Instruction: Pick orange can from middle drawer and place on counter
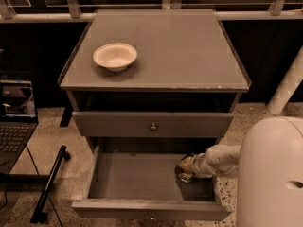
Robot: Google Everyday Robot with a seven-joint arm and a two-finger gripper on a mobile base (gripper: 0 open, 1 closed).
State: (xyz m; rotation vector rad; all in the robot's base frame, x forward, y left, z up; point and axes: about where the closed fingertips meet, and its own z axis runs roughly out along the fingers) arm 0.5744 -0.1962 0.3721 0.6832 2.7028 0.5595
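Note:
The middle drawer [135, 176] is pulled open below the cabinet. The orange can [185, 174] lies in its right part, with a silvery end turned toward the camera. My gripper [192, 165] reaches into the drawer from the right on a white arm and is right at the can, touching or around it. The grey counter [184, 46] is the cabinet's top.
A white bowl [115, 56] sits on the counter's left side. The upper knobbed drawer [153, 125] is closed. An open laptop [14, 119] and a black stand [49, 183] are on the left. My white body [272, 174] fills the lower right. A railing runs behind the counter.

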